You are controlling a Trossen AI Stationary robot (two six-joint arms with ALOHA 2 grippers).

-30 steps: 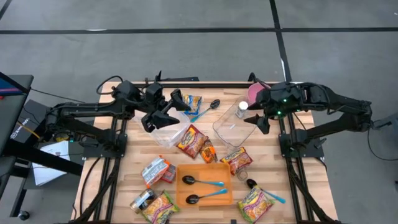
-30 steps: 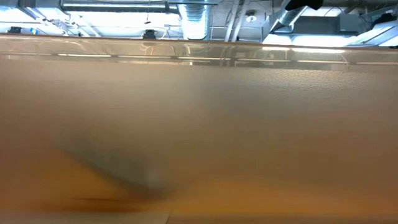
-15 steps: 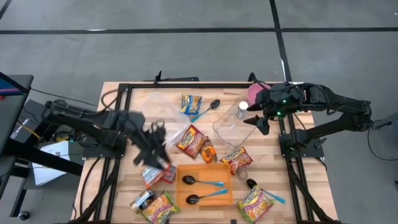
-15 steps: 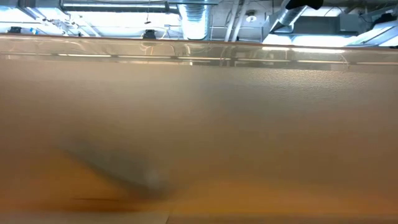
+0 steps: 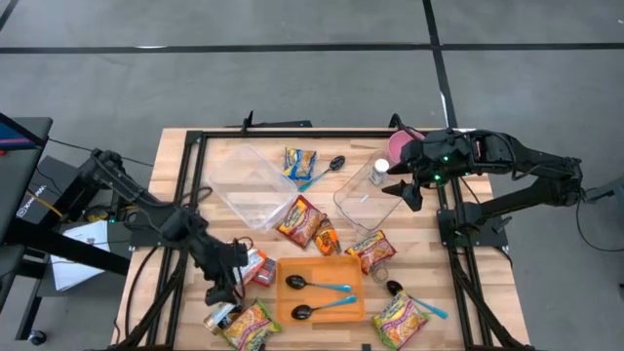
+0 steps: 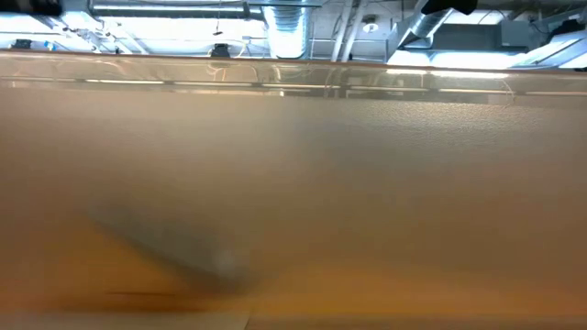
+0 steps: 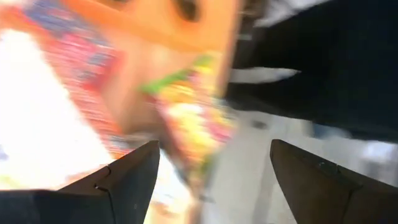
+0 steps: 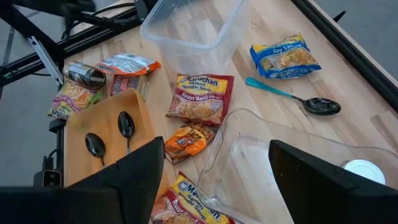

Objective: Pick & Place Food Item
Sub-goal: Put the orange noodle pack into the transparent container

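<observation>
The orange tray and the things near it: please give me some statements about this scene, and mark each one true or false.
1. Two black spoons with blue handles lie on the orange tray. True.
2. The left gripper hangs over the clear container at the table's far side. False: it is near the table's front left corner, beside the silver packet.
3. The right gripper is open at the rim of a clear container. True.
4. The blue noodle packet lies on the orange tray. False: it lies on the bare wood near the table's far edge.

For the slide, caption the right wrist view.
Open right gripper above a clear container, ramen packets and orange tray beyond.
</observation>
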